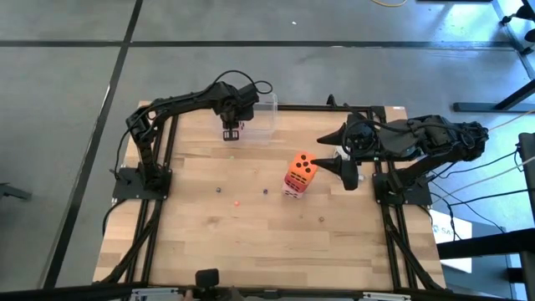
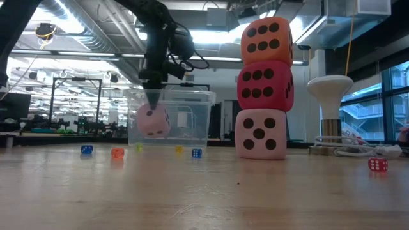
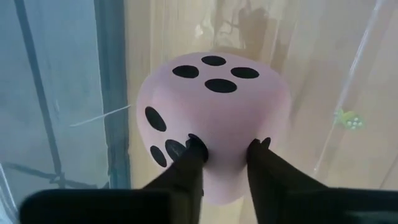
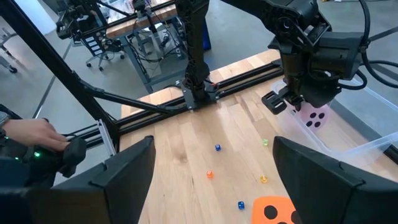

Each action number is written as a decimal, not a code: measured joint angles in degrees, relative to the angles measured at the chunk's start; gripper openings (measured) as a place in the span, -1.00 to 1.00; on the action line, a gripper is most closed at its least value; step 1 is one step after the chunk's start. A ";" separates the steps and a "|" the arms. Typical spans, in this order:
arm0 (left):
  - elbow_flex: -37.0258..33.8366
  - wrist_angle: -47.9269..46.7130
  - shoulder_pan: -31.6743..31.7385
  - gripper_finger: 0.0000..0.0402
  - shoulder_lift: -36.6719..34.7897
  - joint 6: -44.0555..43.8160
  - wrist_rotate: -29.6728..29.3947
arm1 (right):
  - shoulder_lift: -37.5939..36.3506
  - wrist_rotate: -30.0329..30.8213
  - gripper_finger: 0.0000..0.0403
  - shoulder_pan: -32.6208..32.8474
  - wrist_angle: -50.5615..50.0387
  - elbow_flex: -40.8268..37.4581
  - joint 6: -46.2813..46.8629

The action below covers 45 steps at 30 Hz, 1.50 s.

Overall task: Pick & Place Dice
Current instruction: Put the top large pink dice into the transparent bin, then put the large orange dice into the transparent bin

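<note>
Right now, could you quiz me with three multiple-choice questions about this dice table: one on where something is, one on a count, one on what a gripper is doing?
1. Where is the pale pink die?
A. atop the stack
B. at the clear tub, in the left gripper
C. under the right gripper

2. How many big dice form the stack?
A. two
B. three
C. five

3. How is the right gripper?
A. open, empty
B. shut on a die
C. out of sight

Answers: 1 B, dark fingers pinch it inside the tub; 2 B, orange over red over pale pink; 3 A, its fingers stand wide apart with nothing between.
</note>
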 joint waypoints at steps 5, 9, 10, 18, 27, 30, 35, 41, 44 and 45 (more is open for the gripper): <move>0.00 -0.57 -0.08 -0.10 0.00 -2.20 -1.79 | 0.00 -0.15 0.59 0.00 -0.04 0.00 -0.42; 0.00 -2.15 -0.08 0.21 0.00 -3.86 -2.60 | 0.00 -0.13 0.59 0.00 -0.07 0.00 -1.39; 0.00 -2.82 -0.09 0.27 0.00 -4.08 -2.91 | 0.00 -0.14 0.59 0.00 -0.07 0.00 -1.49; 0.74 -4.53 -0.73 0.44 -1.03 -5.77 -4.97 | 0.00 -0.11 0.59 0.00 -1.69 0.02 -1.55; 7.77 -3.59 -1.15 0.41 -5.52 -11.06 3.49 | 0.00 1.39 0.59 0.00 -2.50 0.02 -3.14; 7.88 1.28 -1.06 0.41 -9.83 -16.32 13.66 | 0.00 3.58 0.59 0.00 -5.34 0.02 -3.44; 4.47 15.45 -1.69 0.41 -20.59 -27.36 28.50 | 0.00 5.73 0.59 0.26 -13.50 0.02 -1.96; -1.99 27.91 -8.55 0.41 -31.50 -36.05 30.92 | -0.15 11.75 0.59 1.50 -23.93 0.02 2.21; -5.72 32.38 -13.62 0.41 -35.10 -39.56 28.25 | -0.66 13.87 0.59 1.93 -27.90 0.02 4.62; -7.04 33.87 -15.32 0.41 -36.09 -40.98 26.69 | -0.74 14.26 0.59 2.05 -28.97 0.02 4.76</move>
